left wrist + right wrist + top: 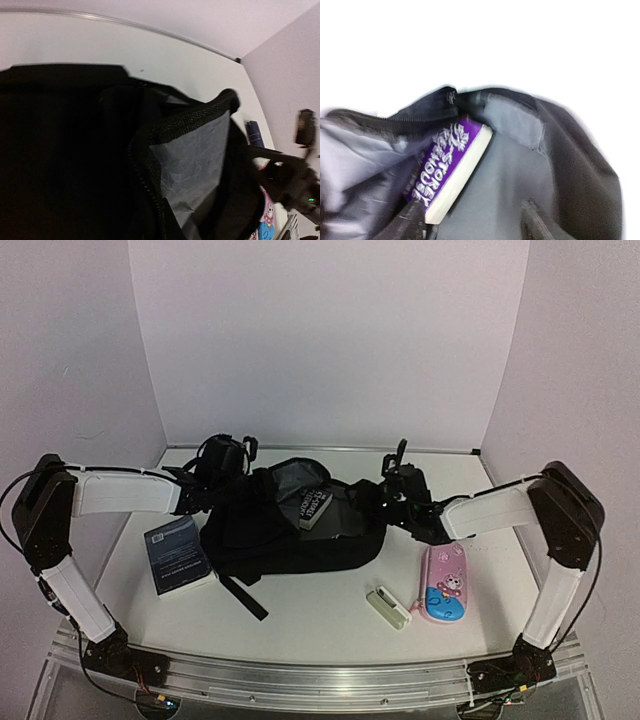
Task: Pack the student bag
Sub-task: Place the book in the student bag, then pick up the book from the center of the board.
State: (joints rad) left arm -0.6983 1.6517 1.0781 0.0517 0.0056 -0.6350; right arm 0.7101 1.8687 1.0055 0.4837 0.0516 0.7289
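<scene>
Nearest the lens runs the aluminium rail [320,675] at the front edge of the white table [330,630]. Beyond it the student bag [290,535] lies slumped in the middle of the table, its mouth at the far side gaping to show grey lining.

One purple book [451,165] is partway in. It leans at the mouth, with its cover and white page edge showing against the lining, not yet pushed down out of sight. Packing looks barely begun. Three items wait outside on the table: a dark blue book [178,555] just left of the bag, a pink pencil case [445,585] to its right, and a small white case [388,607] near the pencil case. On this reading one item is going in, three are left, and the zip is open.

The left gripper [232,480] reaches over the bag's far left edge with jaws clenched. Its wrist camera looks along the raised zipper rim. It appears to be pinching the bag's fabric to hold the mouth up, though the fingers themselves are lost against black cloth.

The right gripper [472,220] hovers at the mouth with jaws released and well apart, nothing between them. One finger sits just beside the purple book's lower corner, and whether it touches cannot be told.
</scene>
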